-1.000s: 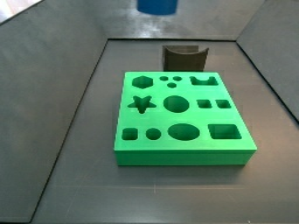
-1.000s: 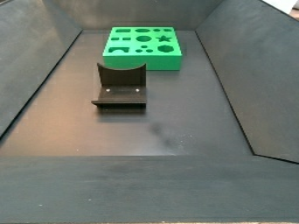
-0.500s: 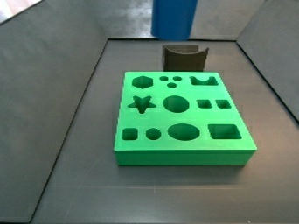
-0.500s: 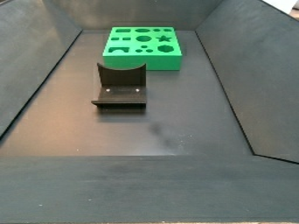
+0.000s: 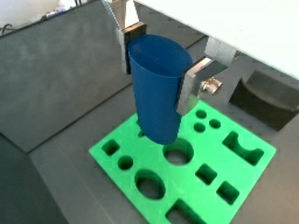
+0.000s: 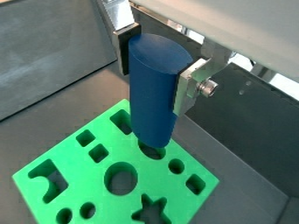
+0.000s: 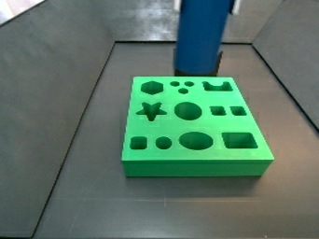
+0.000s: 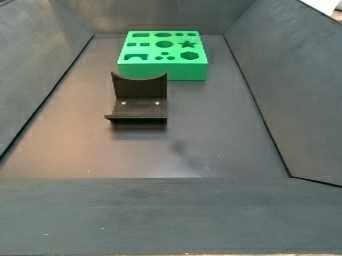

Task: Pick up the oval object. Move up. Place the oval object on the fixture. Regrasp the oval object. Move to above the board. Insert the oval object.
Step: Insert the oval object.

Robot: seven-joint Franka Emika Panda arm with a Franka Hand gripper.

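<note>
The tool (image 5: pixel 162 63), a pair of flat silver plates with dark pads, is closed on the upper end of the smooth blue plastic peg of oval section, the oval object (image 5: pixel 156 92), which hangs upright in both wrist views (image 6: pixel 153 87). Its lower end hovers over the large bright green slab with shaped cut-outs, the board (image 5: pixel 233 197), near the round holes and clear of the top face; no part has entered a hole. In a side view the oval object (image 7: pixel 203 35) shows as a tall blue column above the far edge of the board (image 7: pixel 196 154). The dark notched block on its base plate, the fixture (image 8: pixel 138 96), stands bare on the dark surface (image 8: pixel 201 140), well apart from the board (image 8: pixel 164 53). Judged from this, pick-up, placing and regrasp are complete; travel to above the board is under way or nearly finished. Alignment with the oval hole (image 7: pixel 196 141) and insertion remain.
</note>
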